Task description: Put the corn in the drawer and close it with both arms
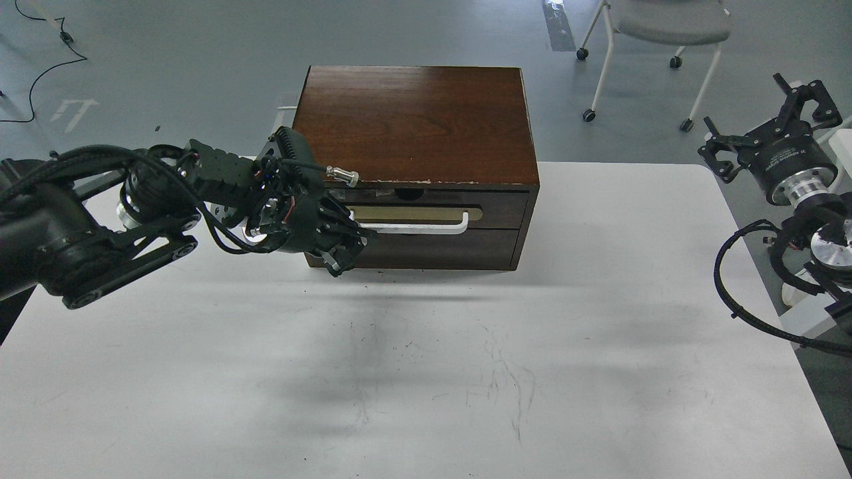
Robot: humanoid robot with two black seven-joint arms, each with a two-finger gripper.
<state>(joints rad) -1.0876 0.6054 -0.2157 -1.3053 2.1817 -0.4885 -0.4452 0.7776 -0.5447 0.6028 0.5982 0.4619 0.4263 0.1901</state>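
Note:
The dark brown drawer (496, 214) sits pushed in, flush with the front of its wooden cabinet (413, 120), on the white table. Its white bar handle (419, 228) lies on a beige plate. My left gripper (344, 239) is at the left end of the handle, against the drawer front. Its dark fingers overlap, so I cannot tell whether they are open or shut. My right gripper (760, 125) is raised off the table's right edge, far from the drawer, with its claws spread and empty. The corn is out of view.
The plain lower front panel (439, 249) is below the drawer. A wheeled chair (665, 26) stands on the grey floor behind the table. Black cables (739, 293) hang from my right arm by the table's right edge (765, 279).

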